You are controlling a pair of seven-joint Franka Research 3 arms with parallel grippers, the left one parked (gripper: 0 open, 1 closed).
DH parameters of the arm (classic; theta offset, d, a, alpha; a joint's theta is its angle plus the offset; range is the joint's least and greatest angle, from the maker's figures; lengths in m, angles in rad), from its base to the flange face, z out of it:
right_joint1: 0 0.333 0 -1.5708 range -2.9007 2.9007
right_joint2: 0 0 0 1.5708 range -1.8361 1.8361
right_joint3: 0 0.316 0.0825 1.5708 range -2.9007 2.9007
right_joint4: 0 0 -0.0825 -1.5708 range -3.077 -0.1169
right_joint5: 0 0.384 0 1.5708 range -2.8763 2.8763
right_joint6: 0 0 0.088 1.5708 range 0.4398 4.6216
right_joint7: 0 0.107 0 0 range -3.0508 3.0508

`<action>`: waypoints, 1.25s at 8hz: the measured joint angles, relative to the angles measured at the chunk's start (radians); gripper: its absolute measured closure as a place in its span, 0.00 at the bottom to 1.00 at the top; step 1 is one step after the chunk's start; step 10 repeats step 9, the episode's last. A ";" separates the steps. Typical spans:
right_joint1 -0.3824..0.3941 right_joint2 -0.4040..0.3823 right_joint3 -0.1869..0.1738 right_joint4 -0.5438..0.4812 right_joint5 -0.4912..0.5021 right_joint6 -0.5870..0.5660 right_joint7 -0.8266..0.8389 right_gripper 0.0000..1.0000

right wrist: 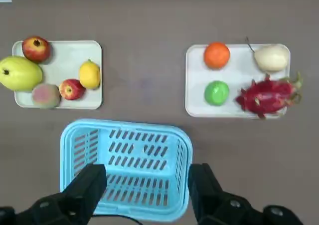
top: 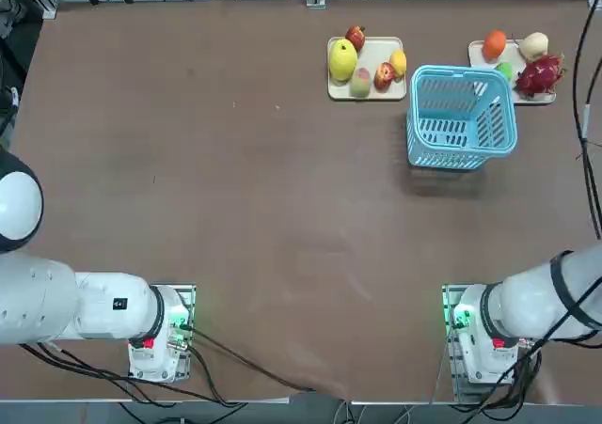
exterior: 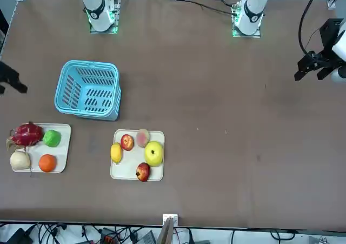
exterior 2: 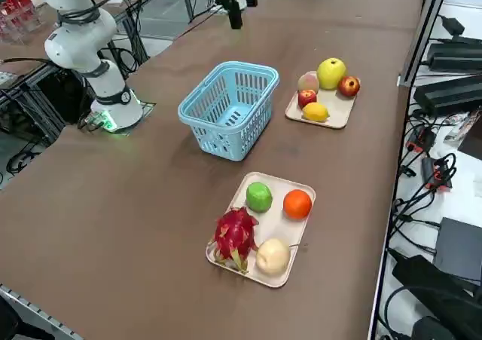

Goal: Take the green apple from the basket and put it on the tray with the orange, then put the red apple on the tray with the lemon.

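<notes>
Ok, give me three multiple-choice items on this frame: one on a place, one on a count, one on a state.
1. Where does the green apple lie?
A. in the basket
B. on the tray beside the orange
C. on the bare table

2. How many fruits lie on the tray with the lemon?
A. three
B. four
C. five

3. What is the state of the right gripper?
A. open, holding nothing
B. shut on the red apple
C. shut on the basket's rim

Answers: 1 B, it sits next to the orange; the basket is empty. 2 C, the front view shows five. 3 A, its fingers stand apart, above the basket.
</notes>
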 joint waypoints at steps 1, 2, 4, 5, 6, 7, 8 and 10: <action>-0.014 -0.050 0.016 -0.047 -0.030 -0.010 0.002 0.00; -0.018 -0.104 0.036 -0.107 -0.061 -0.012 0.006 0.00; -0.017 -0.197 0.069 -0.213 -0.091 -0.013 0.025 0.00; -0.014 -0.233 0.076 -0.256 -0.106 -0.013 0.028 0.00; -0.007 -0.257 0.081 -0.285 -0.111 -0.013 0.028 0.00; 0.008 -0.267 0.083 -0.297 -0.112 -0.013 0.036 0.00; 0.024 -0.269 0.084 -0.299 -0.112 -0.013 0.055 0.00; 0.032 -0.269 0.086 -0.299 -0.112 -0.013 0.068 0.00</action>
